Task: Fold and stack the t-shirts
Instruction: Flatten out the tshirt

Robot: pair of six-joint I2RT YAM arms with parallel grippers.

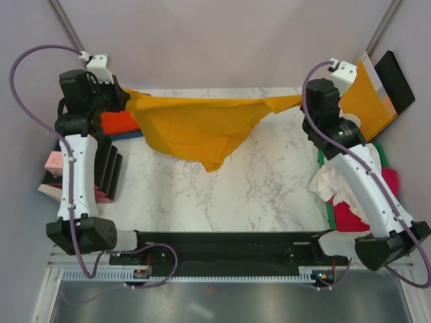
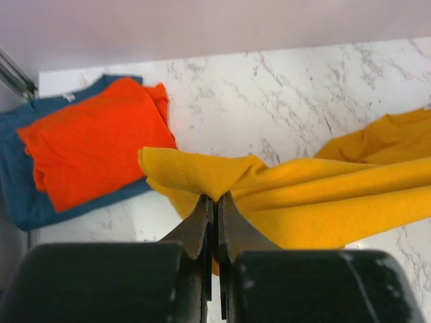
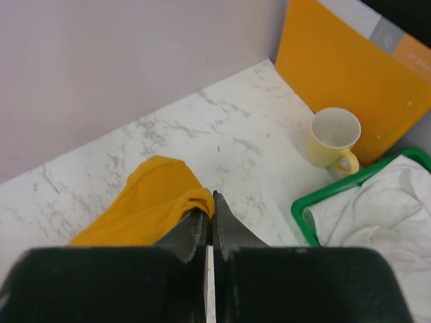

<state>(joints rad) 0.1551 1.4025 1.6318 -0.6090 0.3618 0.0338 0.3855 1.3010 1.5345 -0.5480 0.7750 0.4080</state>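
Note:
The mustard-yellow t-shirt (image 1: 202, 124) hangs stretched in the air across the back of the table, sagging to a point in the middle. My left gripper (image 1: 124, 94) is shut on its left corner (image 2: 202, 176). My right gripper (image 1: 301, 101) is shut on its right corner (image 3: 168, 192). A folded orange t-shirt (image 2: 94, 145) lies on a folded teal-blue t-shirt (image 2: 17, 192) at the back left, under my left gripper. A white t-shirt (image 1: 331, 182) and a magenta one (image 1: 350, 217) lie in the green bin (image 3: 316, 202) at the right.
A stiff orange-brown envelope (image 1: 370, 101) leans at the back right beside a black object (image 1: 396, 79). A pale yellow mug (image 3: 333, 138) stands before the envelope. Black racks (image 1: 111, 171) and pink items (image 1: 54, 161) sit at the left edge.

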